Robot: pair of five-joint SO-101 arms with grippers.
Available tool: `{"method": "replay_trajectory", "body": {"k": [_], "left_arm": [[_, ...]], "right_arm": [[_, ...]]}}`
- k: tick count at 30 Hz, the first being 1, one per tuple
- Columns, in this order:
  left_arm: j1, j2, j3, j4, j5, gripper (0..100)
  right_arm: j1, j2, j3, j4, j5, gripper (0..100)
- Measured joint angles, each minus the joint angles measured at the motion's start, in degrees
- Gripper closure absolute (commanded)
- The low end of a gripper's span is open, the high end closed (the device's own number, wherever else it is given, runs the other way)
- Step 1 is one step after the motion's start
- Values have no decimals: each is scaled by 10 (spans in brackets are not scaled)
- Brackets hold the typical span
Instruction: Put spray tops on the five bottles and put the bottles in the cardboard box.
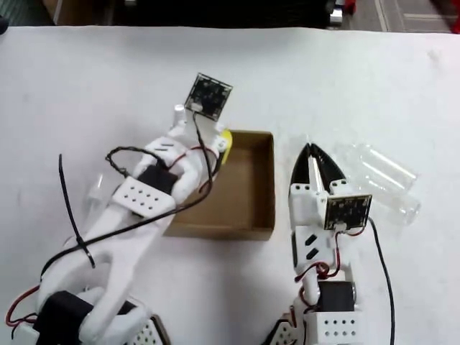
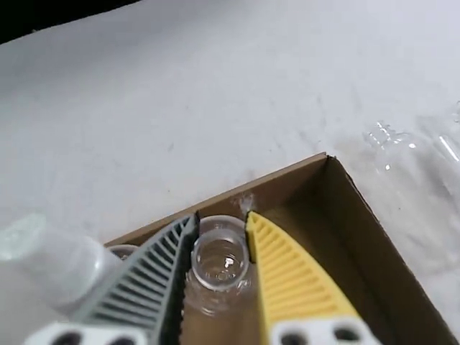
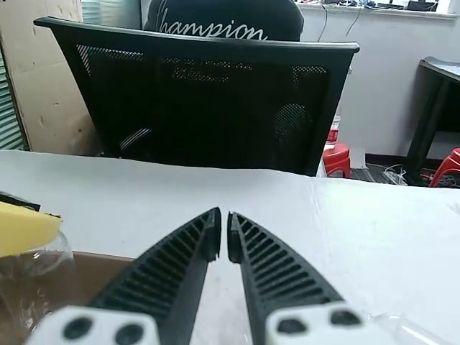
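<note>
My left gripper (image 2: 219,221), with one grey and one yellow finger, is shut on a clear bottle (image 2: 215,266) whose neck is open and bare. It holds the bottle upright just inside the middle of the far wall of the cardboard box (image 2: 338,208). From above, the left gripper (image 1: 220,144) hangs over the box (image 1: 244,194) at its far wall. A frosted white spray top (image 2: 43,251) stands on a bottle in the box beside the grey finger. My right gripper (image 1: 310,151), black, rests shut and empty to the right of the box. Two clear bottles (image 1: 381,180) lie to its right.
Another clear piece (image 1: 97,190) lies on the white table left of the left arm. The right wrist view has the right gripper (image 3: 223,233) low over the table, with the yellow finger (image 3: 21,226) and held bottle (image 3: 36,277) off to one side. A black chair (image 3: 208,100) stands beyond the far edge.
</note>
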Motion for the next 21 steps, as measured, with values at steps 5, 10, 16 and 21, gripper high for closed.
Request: {"method": "replay_trajectory", "body": {"k": [5, 10, 16, 21], "left_arm": [[1, 0, 2, 0, 0, 973], [1, 0, 2, 0, 0, 963], [1, 0, 2, 0, 0, 891], [2, 0, 2, 0, 1, 887]], "right_arm": [[-12, 0, 0, 0, 0, 984], [-12, 0, 0, 0, 1, 984], [-14, 0, 0, 0, 1, 984], [-14, 0, 0, 0, 1, 984]]}}
